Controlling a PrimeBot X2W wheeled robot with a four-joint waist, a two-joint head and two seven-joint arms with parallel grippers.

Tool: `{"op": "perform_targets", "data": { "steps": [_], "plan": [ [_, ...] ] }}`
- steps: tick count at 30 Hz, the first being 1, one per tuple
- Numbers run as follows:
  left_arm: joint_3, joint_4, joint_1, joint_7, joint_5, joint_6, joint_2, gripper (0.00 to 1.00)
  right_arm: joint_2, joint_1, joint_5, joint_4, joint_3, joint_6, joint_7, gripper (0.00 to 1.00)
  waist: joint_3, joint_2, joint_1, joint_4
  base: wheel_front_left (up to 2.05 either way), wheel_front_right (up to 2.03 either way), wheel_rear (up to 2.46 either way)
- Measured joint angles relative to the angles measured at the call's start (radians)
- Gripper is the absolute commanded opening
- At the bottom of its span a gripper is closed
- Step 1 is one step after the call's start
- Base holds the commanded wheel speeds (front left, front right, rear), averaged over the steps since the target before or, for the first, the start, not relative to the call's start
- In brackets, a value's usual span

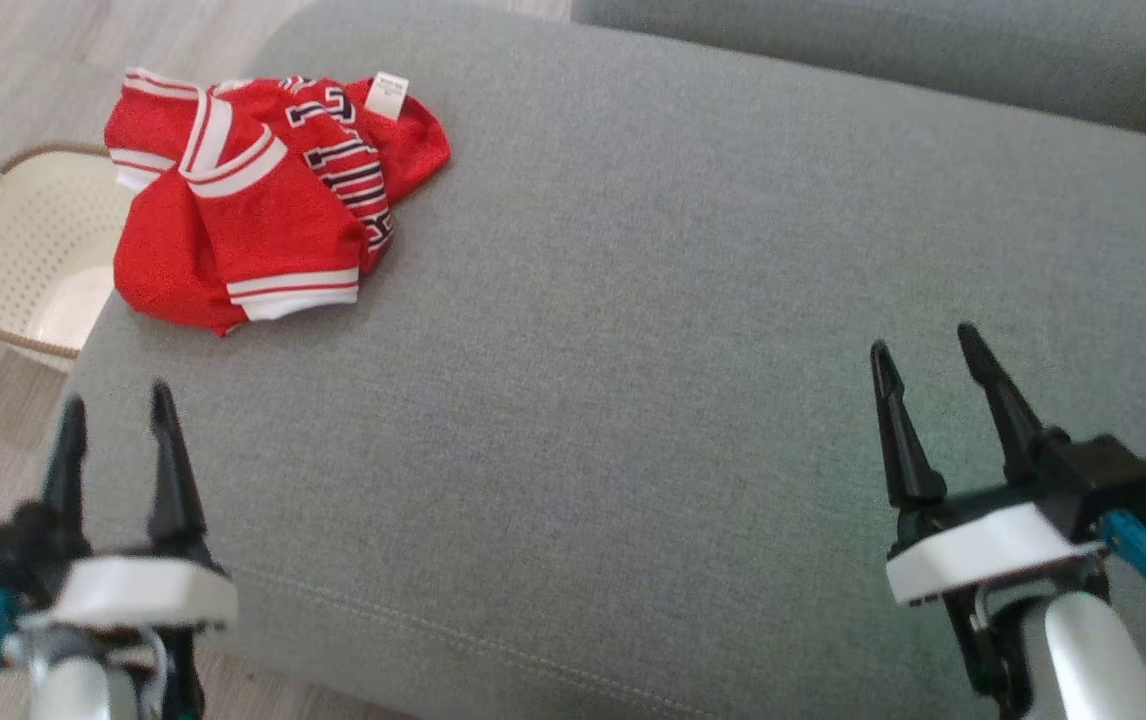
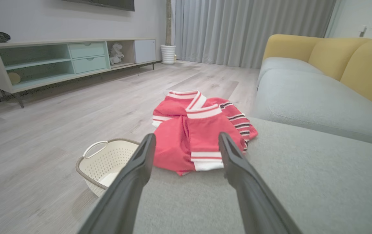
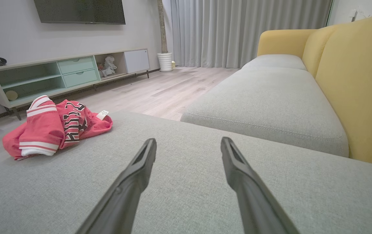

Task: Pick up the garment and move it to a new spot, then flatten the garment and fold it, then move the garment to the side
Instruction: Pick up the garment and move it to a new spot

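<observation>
Garment (image 1: 263, 190) crumpled on the cushion (image 1: 633, 300), far-left corner.

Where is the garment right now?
In the head view, the red garment lies bunched at the upper left, on the far left corner of the grey cushion, beside the cream basket on the floor and ahead of the open left gripper.

Garment (image 1: 233, 220) ahead of left gripper (image 1: 117, 398): mesh cloth, slight sheen. Sofa (image 1: 633, 350): matt woven fabric. Basket (image 1: 23, 250): smooth perforated plastic.
</observation>
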Motion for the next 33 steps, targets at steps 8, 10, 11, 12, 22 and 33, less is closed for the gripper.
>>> {"op": "perform_targets", "data": {
  "steps": [8,10,11,12,22,33],
  "plan": [
    [-0.086,-0.051,0.127,0.0,-0.02,0.056,0.001,1.0,0.005,0.062,0.047,-0.004,0.0,0.0,-0.011,1.0,-0.069,0.0,0.0,0.004,0.0,0.0,0.0],
    [-0.092,-0.052,0.131,0.0,-0.016,0.061,0.001,1.0,0.006,0.07,0.048,-0.006,0.0,0.0,-0.014,1.0,-0.076,0.0,0.0,0.005,0.0,0.0,0.0],
    [-0.095,-0.053,0.136,0.0,-0.012,0.061,0.001,1.0,0.006,0.078,0.05,-0.008,0.0,0.0,-0.014,1.0,-0.082,0.0,0.0,0.005,0.0,0.0,0.0],
    [-0.097,-0.053,0.141,0.0,-0.009,0.063,0.002,1.0,0.007,0.083,0.054,-0.009,0.001,0.0,-0.014,1.0,-0.087,0.0,0.0,0.006,0.0,0.0,0.0],
    [-0.112,-0.056,0.156,0.0,0.002,0.065,0.003,1.0,0.007,0.095,0.055,-0.031,0.005,0.0,-0.013,1.0,-0.097,0.0,0.0,0.005,0.0,0.0,0.0],
    [-0.124,-0.057,0.154,0.0,0.01,0.073,0.003,1.0,0.007,0.095,0.055,-0.04,0.007,0.0,-0.006,1.0,-0.078,0.0,0.0,0.007,0.0,0.0,0.0]
  ]
}}
